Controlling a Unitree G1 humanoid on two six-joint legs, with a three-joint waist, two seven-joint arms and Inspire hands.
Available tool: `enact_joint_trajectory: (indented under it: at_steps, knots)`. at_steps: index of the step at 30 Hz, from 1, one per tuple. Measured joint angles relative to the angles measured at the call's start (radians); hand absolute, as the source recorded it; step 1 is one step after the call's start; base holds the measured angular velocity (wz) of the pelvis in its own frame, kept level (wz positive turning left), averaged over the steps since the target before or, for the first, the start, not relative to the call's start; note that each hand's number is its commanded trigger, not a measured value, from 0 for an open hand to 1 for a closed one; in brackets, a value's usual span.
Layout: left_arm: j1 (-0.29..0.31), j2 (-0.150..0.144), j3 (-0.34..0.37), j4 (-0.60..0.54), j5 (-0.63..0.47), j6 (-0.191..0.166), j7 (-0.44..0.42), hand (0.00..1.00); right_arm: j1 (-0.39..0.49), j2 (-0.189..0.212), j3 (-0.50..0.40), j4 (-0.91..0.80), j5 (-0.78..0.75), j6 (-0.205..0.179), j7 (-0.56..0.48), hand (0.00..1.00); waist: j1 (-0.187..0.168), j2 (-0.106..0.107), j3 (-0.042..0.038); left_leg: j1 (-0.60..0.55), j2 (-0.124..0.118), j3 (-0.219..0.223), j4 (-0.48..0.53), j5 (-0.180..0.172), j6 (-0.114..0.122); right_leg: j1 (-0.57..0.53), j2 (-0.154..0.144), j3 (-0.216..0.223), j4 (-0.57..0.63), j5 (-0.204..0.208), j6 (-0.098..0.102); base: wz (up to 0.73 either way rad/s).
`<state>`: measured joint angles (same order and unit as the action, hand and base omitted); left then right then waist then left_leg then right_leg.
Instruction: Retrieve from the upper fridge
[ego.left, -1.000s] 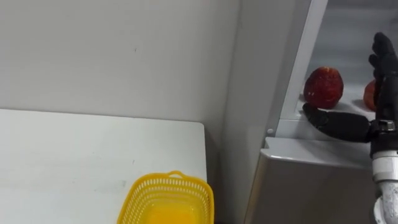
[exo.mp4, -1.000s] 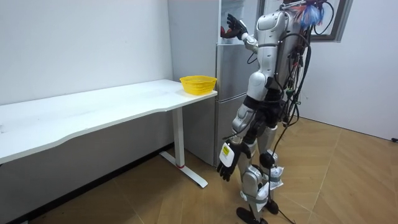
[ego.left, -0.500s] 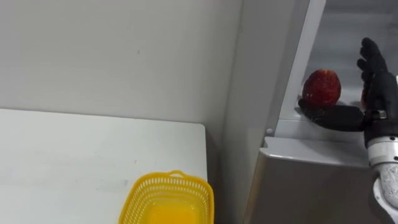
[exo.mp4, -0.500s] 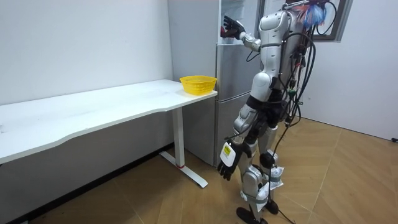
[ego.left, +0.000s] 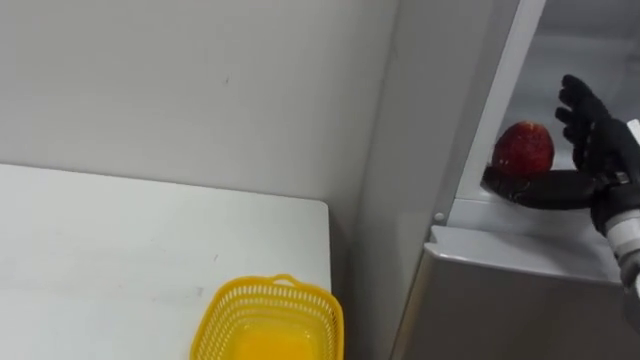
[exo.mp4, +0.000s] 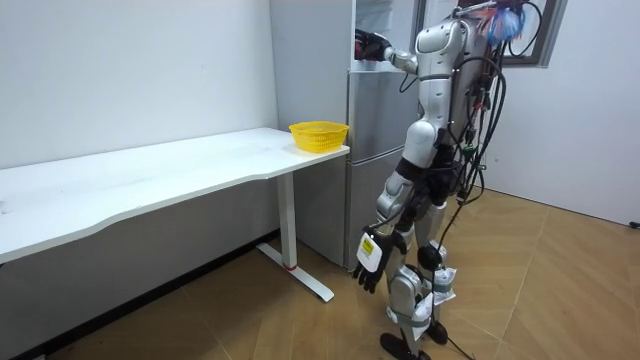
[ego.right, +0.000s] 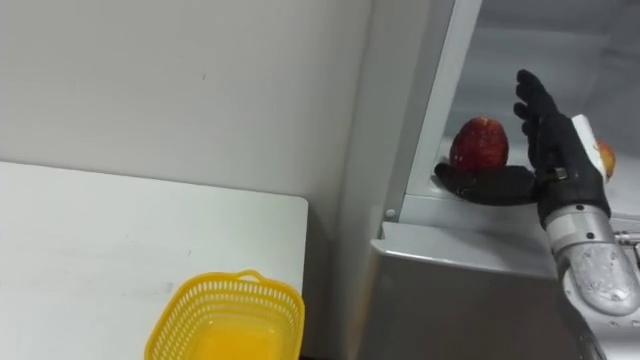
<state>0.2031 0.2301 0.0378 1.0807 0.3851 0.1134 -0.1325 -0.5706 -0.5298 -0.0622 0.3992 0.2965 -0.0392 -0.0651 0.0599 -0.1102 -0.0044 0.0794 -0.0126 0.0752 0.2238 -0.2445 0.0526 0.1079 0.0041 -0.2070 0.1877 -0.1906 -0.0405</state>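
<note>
Red fruit (ego.left: 522, 150) is left resting on the upper fridge shelf (ego.left: 510, 212), flanked but not yet gripped by the spread right hand (ego.left: 605, 165), so grasping and withdrawal are judged outstanding, while the left hand (exo.mp4: 372, 258) is hung relaxed.

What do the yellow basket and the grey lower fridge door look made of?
Yellow basket: probably moulded plastic, slightly glossy, judging by its uniform colour and fine lattice walls. Grey lower fridge door: smooth, satin, likely painted or coated metal; the pictures cannot settle it.
</note>
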Motion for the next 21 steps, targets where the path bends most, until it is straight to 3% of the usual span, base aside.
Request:
enact_joint_trajectory:
  at_steps: [5, 6, 7, 9, 10, 13, 21]
  knots:
    - [0.001, 0.0, 0.001, 0.0, 0.001, 0.011, -0.009, 0.0, -0.021, -0.01, -0.002, 0.028, 0.051, 0.012, 0.076, 0.0, -0.003, 0.007, 0.0031, 0.0, 0.0, -0.01, 0.004, 0.0, 0.0, 0.004, 0.0, -0.011, -0.001, 0.0, 0.0, 0.05]
    - [0.002, 0.0, 0.008, 0.0, 0.002, 0.011, -0.013, 0.0, -0.029, -0.016, -0.002, 0.045, 0.051, 0.012, 0.098, 0.08, -0.002, 0.007, 0.0021, 0.0, 0.0, -0.01, 0.004, 0.0, -0.001, 0.005, -0.001, -0.013, -0.001, 0.0, 0.0, 0.0]
    - [0.002, 0.0, 0.014, 0.0, 0.002, 0.011, -0.016, 0.0, -0.037, -0.019, -0.002, 0.06, 0.052, 0.012, 0.111, 0.53, -0.002, 0.007, 0.0019, 0.001, 0.0, -0.011, 0.004, 0.0, -0.001, 0.006, -0.001, -0.013, -0.001, 0.0, 0.0, 0.0]
    - [-0.001, 0.002, 0.038, 0.0, 0.002, 0.014, -0.022, 0.0, -0.071, -0.033, 0.0, 0.122, 0.061, 0.016, 0.157, 0.92, -0.001, 0.004, 0.0003, 0.001, 0.0, -0.012, 0.008, 0.0, -0.001, 0.007, -0.001, -0.015, 0.0, 0.0, -0.001, 0.02]
    - [-0.002, 0.003, 0.038, 0.0, 0.002, 0.015, -0.023, 0.0, -0.079, -0.036, 0.001, 0.137, 0.061, 0.019, 0.167, 1.0, -0.001, 0.003, -0.0005, 0.001, 0.0, -0.013, 0.009, 0.0, -0.001, 0.008, -0.001, -0.015, 0.0, 0.0, -0.001, 0.06]
    - [-0.008, 0.019, 0.037, 0.0, 0.002, 0.026, -0.026, 0.0, -0.082, -0.052, 0.001, 0.19, 0.061, 0.021, 0.214, 1.0, 0.001, -0.01, -0.006, 0.003, -0.001, -0.023, 0.013, 0.0, -0.001, 0.016, -0.001, -0.021, 0.0, 0.0, -0.001, 0.09]
    - [-0.011, 0.024, 0.036, 0.001, 0.0, 0.041, -0.028, 0.0, -0.091, -0.06, 0.001, 0.218, 0.067, 0.036, 0.27, 1.0, 0.001, -0.016, -0.005, 0.005, -0.001, -0.028, 0.018, 0.001, -0.002, 0.023, -0.002, -0.03, 0.0, 0.001, -0.002, 0.0]
